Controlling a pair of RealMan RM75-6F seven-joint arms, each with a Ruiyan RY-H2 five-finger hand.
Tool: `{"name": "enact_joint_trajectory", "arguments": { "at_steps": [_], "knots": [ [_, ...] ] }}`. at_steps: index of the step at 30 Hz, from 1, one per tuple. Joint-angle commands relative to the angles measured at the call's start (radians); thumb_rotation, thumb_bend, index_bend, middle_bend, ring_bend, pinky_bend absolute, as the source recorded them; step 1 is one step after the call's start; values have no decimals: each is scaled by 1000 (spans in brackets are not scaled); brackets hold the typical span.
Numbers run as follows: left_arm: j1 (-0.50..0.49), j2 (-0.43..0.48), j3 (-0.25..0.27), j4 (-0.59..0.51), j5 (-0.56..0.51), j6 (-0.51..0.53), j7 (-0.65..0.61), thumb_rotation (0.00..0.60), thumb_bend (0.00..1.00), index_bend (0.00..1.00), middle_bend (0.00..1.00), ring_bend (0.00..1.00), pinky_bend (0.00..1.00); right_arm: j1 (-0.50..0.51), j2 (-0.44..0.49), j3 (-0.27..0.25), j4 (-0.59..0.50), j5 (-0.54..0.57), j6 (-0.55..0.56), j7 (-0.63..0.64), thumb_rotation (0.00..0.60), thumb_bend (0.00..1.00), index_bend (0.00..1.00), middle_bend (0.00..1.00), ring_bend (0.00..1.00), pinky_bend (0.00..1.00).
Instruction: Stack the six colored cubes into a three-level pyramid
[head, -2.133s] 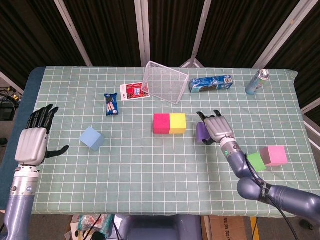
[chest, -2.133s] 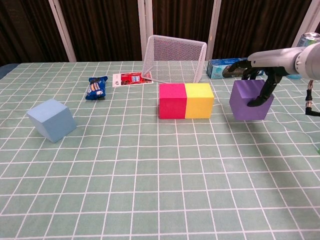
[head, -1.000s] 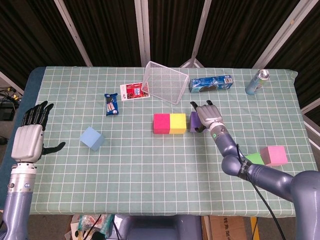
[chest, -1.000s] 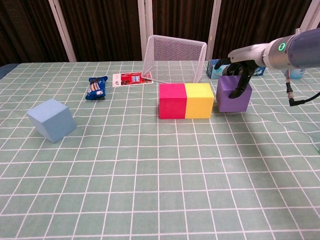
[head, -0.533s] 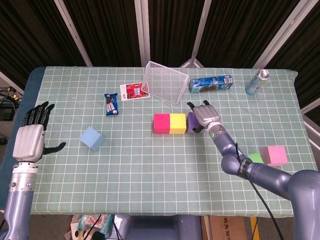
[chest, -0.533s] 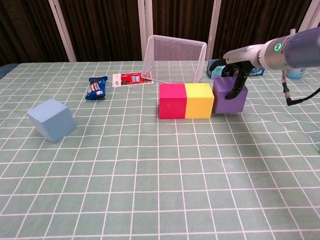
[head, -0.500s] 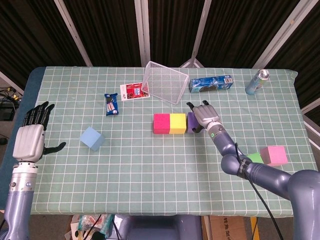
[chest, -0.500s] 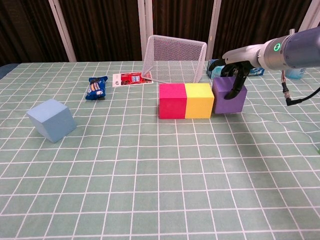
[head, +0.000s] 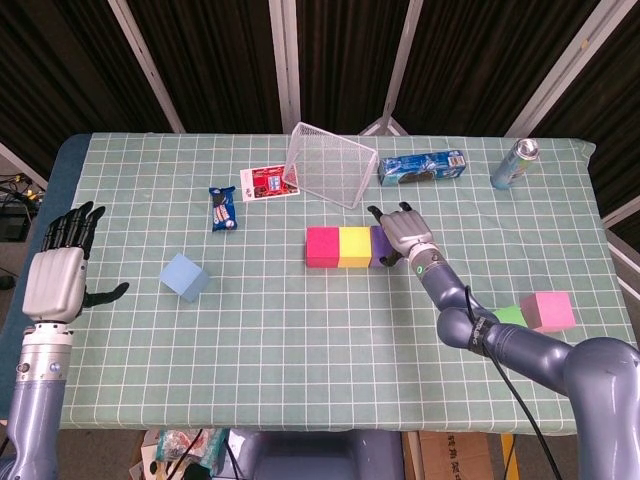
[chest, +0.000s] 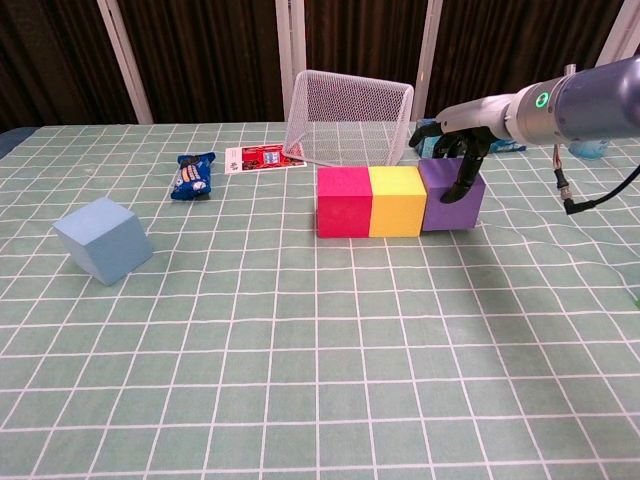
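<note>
The left hand (head: 60, 277) hung off the left edge of the surface (head: 300, 330), fingers spread and holding nothing, seen only in the head view. Nearest to it sat the blue cube (head: 184, 276), tilted a little and well apart from the other cubes. Behind it lay a blue snack pack (head: 223, 208), then a red card (head: 268, 182) with the wire basket (head: 330, 164) tipped on its side just beside it.

In the middle stood a row of three cubes, sides touching: red cube (head: 322, 247), yellow cube (head: 354, 247), purple cube (chest: 451, 193). In the head view the purple one was mostly hidden under the right hand (head: 404, 230). The chest view showed that hand draped over the cube's top, with dark fingers (chest: 466, 170) curled down its front face and others showing behind it — a grip on the purple cube, which was held just above the surface against the yellow one.

Behind the right hand lay a blue box (head: 421, 166), and further right a can (head: 514, 163) stood upright near the back corner. Toward the front right, the green cube (head: 512, 320) and pink cube (head: 547, 311) sat side by side, the green one partly hidden by the right arm; whether the two touched could not be told. Every cube but the purple one sat at surface level — none rested on another
</note>
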Motion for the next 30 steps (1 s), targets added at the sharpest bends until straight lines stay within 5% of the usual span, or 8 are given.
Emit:
{"name": "enact_joint_trajectory", "arguments": {
  "at_steps": [1, 30],
  "knots": [
    [0, 1, 0, 1, -1, -1, -1, 600, 111, 0, 0, 0, 0, 3, -2, -5, 6, -3, -3, 4, 600, 291, 0, 389, 266, 0],
    [1, 5, -4, 8, -7, -3, -9, 600, 112, 0, 0, 0, 0, 24, -54, -37, 58, -7, 8, 34, 600, 291, 0, 389, 266, 0]
  ]
}}
